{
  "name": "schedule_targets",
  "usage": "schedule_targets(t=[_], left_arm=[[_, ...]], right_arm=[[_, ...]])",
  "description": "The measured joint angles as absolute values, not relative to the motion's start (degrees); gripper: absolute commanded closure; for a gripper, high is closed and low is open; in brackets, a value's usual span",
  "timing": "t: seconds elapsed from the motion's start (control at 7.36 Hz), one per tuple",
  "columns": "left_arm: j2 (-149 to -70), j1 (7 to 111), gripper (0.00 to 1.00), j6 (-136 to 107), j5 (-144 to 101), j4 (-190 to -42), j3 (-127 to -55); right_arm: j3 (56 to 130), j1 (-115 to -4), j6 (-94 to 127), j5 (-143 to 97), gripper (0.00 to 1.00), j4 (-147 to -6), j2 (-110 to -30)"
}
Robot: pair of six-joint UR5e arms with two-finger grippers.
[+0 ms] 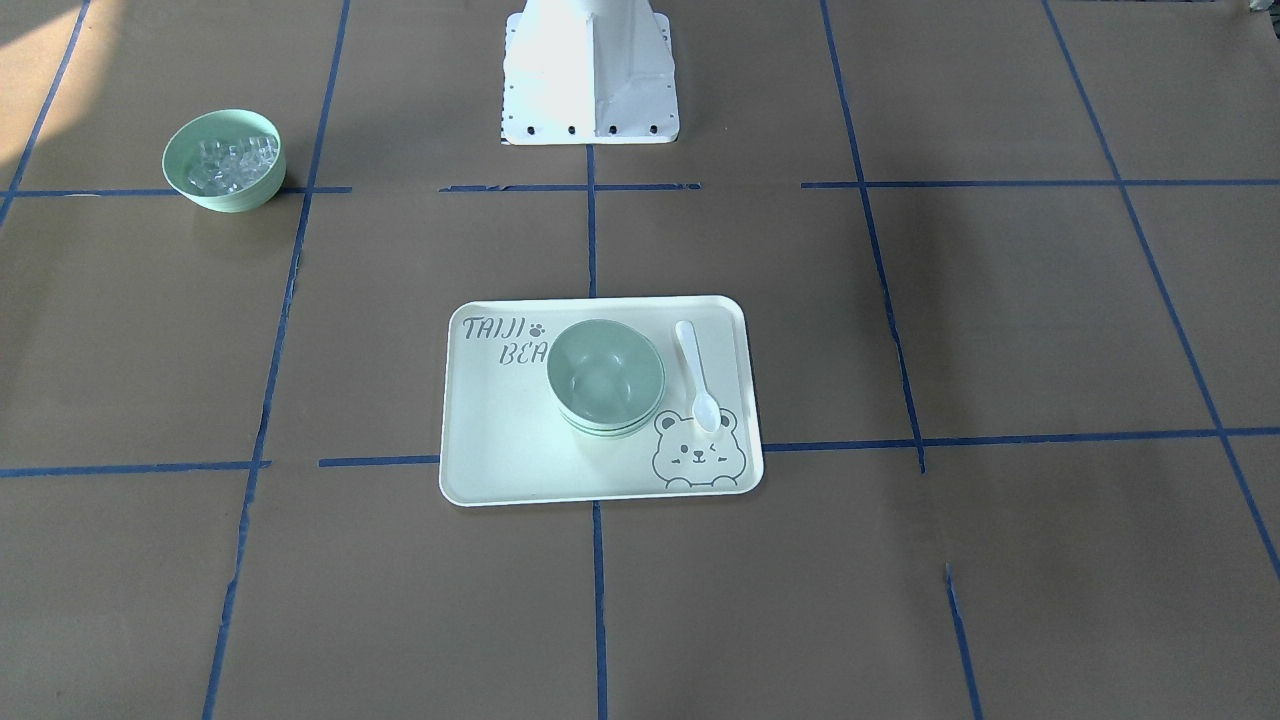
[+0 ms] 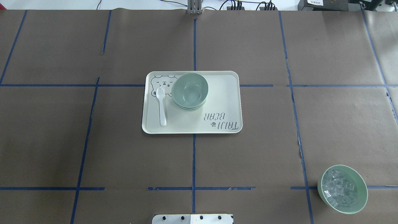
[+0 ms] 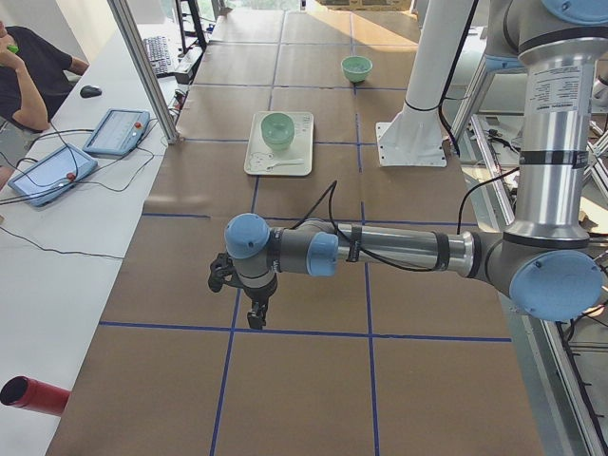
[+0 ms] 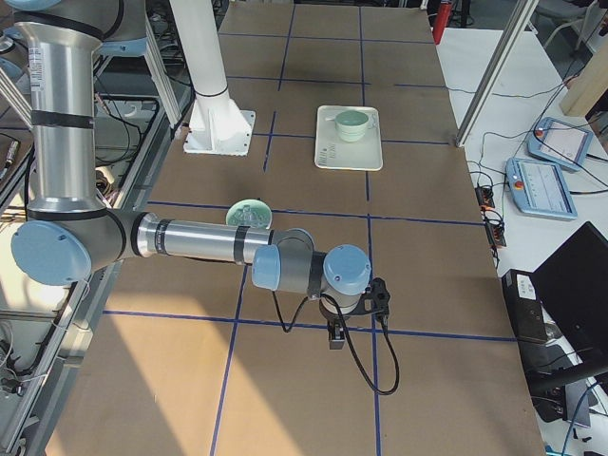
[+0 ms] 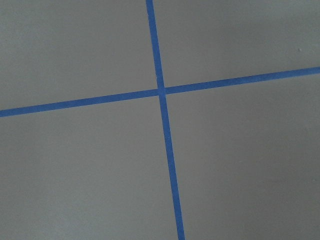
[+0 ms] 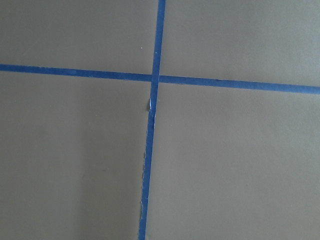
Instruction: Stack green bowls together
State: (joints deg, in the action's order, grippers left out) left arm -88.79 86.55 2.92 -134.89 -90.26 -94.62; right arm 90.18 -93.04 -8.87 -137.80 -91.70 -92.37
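The green bowls (image 1: 606, 375) sit nested in one stack on the bear-print tray (image 1: 500, 440) at the table's middle, also in the overhead view (image 2: 189, 91) and both side views (image 3: 277, 129) (image 4: 351, 123). My left gripper (image 3: 256, 318) hangs over bare table far off to the robot's left, well away from the tray. My right gripper (image 4: 334, 337) hangs over bare table far off to the robot's right. I cannot tell whether either is open or shut. Both wrist views show only brown paper and blue tape.
A green bowl with clear ice-like cubes (image 2: 342, 189) stands near the robot's right side (image 1: 224, 160). A white spoon (image 2: 161, 105) lies on the tray (image 2: 224, 99) beside the stack. The robot's white base (image 1: 590, 75) is at the table edge. An operator and tablets are at the side bench (image 3: 57, 161).
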Motion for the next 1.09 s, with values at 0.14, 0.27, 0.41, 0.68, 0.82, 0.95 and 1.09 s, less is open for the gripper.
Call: schedule_targets(t=[0.14,0.27,0.41,0.68,0.82,0.95,1.09], left_arm=[[-88.75,86.57,0.00,2.91,-134.86,-90.26,-94.64],[-88.67,86.86,0.00,2.90,-134.81,-90.26,-94.65],[-88.56,87.56,0.00,2.90,-134.77,-90.26,-94.65],[-88.39,88.56,0.00,2.90,-134.72,-90.26,-94.66],[-88.36,88.70,0.00,2.90,-134.68,-90.26,-94.66],[-88.34,88.73,0.00,2.88,-134.68,-90.24,-94.64],[-88.34,88.74,0.00,2.84,-134.69,-90.23,-94.61]], right_arm=[[90.31,-93.04,-8.74,-137.93,0.00,-91.73,-92.37],[90.38,-93.02,-8.67,-138.01,0.00,-91.75,-92.36],[90.40,-93.01,-8.63,-138.05,0.00,-91.75,-92.33],[90.49,-93.02,-8.62,-138.13,0.00,-91.76,-92.24],[90.55,-93.03,-8.55,-138.17,0.00,-91.76,-92.22],[90.61,-93.05,-8.42,-138.24,0.00,-91.76,-92.20],[90.69,-93.06,-8.33,-138.30,0.00,-91.76,-92.20]])
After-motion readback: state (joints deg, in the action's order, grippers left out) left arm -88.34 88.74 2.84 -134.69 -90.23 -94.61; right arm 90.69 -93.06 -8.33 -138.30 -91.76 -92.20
